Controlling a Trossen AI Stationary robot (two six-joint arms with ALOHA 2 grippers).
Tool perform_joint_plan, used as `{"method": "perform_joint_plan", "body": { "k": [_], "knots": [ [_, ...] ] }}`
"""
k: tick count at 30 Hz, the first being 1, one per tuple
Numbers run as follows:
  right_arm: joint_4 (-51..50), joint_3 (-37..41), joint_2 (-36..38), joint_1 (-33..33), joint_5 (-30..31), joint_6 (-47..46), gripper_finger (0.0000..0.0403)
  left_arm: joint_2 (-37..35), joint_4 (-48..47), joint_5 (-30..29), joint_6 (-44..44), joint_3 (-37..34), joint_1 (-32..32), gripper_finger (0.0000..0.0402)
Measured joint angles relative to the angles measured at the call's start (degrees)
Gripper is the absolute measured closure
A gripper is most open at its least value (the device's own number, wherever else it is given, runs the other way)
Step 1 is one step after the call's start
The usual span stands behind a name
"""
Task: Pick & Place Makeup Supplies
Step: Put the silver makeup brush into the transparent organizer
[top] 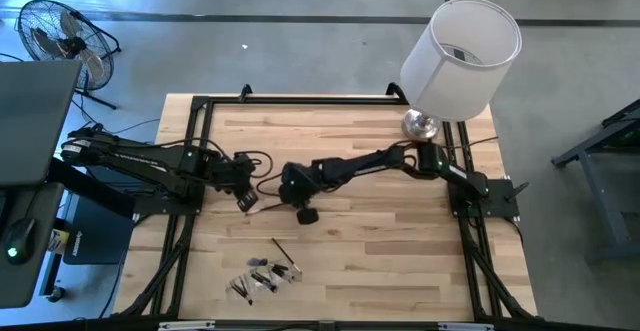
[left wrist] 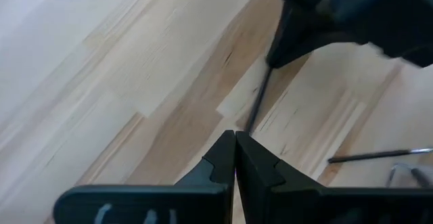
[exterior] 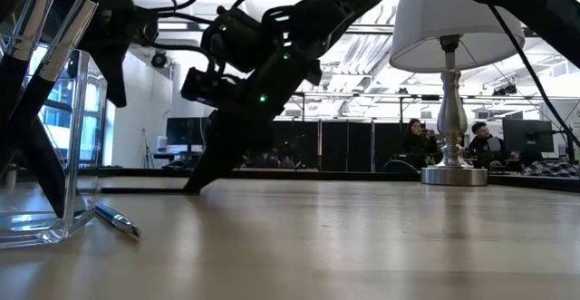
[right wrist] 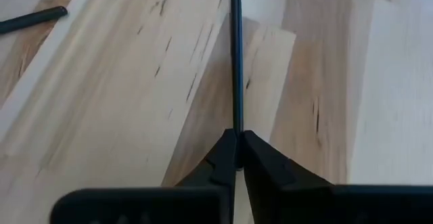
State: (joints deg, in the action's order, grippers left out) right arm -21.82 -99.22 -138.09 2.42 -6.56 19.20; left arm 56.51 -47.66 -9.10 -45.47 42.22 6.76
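So the right gripper is sitting mid-table with its fingers pinched tight on the end of one thin dark makeup brush, which runs straight out ahead of it over the wooden table. From the wrist camera I honestly can't say if the brush is lifted or resting flat on the wood. Looks to me like the pick step of a pick-and-place, grab just made.

The left gripper is right next to it, just to its left from overhead, fingers pressed together on nothing, nose pointing down at the boards. It seems to be moving in to take the brush.

The rest of the makeup brushes stand in a clear holder near the front edge of the table, with one loose brush lying just beyond them toward the arms. The low camera shows that holder with dark handles standing in it (my guess is that's the drop-off, but I can't be sure).

Next move, I'd say: lift cleanly without the skinny handle swivelling in that end-grip, bring it to the left gripper and hand it over. There's a lamp at the back corner, well out of the way.
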Motion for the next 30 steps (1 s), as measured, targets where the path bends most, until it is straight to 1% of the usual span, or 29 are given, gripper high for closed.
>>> {"method": "perform_joint_plan", "body": {
  "k": [2, 5, 9, 13, 15, 18, 21, 23, 26, 30],
  "knots": [
    [-1.9, 0.0, 0.3, 0.4, 0.0, -1.6, 0.0395, 0.0, 1.8, 0.0, 0.0, 0.0, 0.0, 0.0392],
    [-5.5, 0.0, 0.9, 0.9, 0.2, -4.8, 0.0397, 0.0, 4.4, -0.1, 0.1, 0.0, 0.0, 0.0392],
    [-9.6, 0.0, 1.8, 1.3, 0.7, -6.9, 0.0399, 0.1, 6.5, -1.9, 0.2, 0.0, 0.0, 0.0392],
    [-16.9, 0.1, 3.8, 1.4, 1.4, -8.8, 0.04, 2.3, 7.6, -2.1, 0.2, 0.0, 0.0, 0.0385],
    [-18.7, 0.3, 4.6, 1.4, 2.2, -9.1, 0.0401, 4.0, 7.7, -2.0, 0.3, 0.0, 0.0, 0.0368],
    [-21.4, 0.5, 5.8, 1.4, 2.7, -9.0, 0.0402, 7.2, 7.8, -1.9, 0.7, 0.0, 0.0, 0.0327],
    [-22.7, 0.6, 5.8, 1.4, 2.8, -9.9, 0.0403, 10.7, 8.9, -2.0, 3.6, 0.0, 0.0, 0.0282],
    [-23.1, 0.6, 5.9, 1.4, 2.7, -11.1, 0.0403, 12.9, 9.2, -1.8, 5.1, 0.0, 0.0, 0.026],
    [-23.5, 0.6, 5.9, 1.4, 2.5, -11.9, 0.0403, 16.6, 9.7, -1.5, 7.9, -0.1, 0.0, 0.0244],
    [-23.5, 0.6, 6.0, 1.3, 1.7, -15.4, 0.0403, 21.8, 12.1, -1.8, 14.7, 0.0, 0.0, 0.0242]
  ]
}}
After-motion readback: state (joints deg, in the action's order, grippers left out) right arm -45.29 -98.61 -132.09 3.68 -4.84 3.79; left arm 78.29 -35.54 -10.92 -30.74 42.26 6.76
